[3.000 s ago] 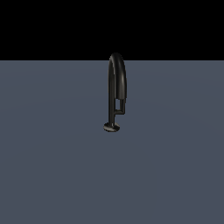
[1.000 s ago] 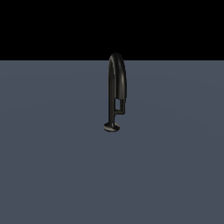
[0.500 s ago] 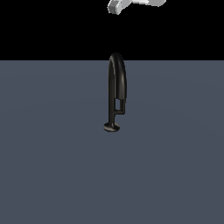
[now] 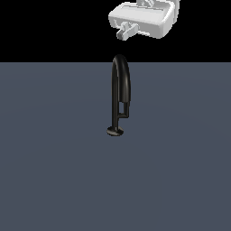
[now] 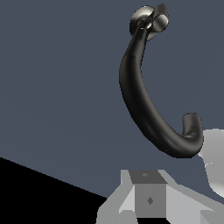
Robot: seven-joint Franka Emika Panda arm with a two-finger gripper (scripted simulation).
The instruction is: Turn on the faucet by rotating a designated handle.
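The faucet (image 4: 120,97) is the only obstacle standing on the grey floor (image 4: 49,171); it occupies a narrow vertical band at the centre of the exterior view. Open floor extends across the left, the right and the whole lower half of that frame.

The gripper (image 4: 127,32) hangs at the upper centre-right, above the top of the arch, with a visible gap between the two. Whether its fingers are parted cannot be read.

In the wrist view the curved spout (image 5: 146,105) crosses the middle of the frame, ending at the foot disc (image 5: 142,19) in the upper part. The left half shows unobstructed floor.
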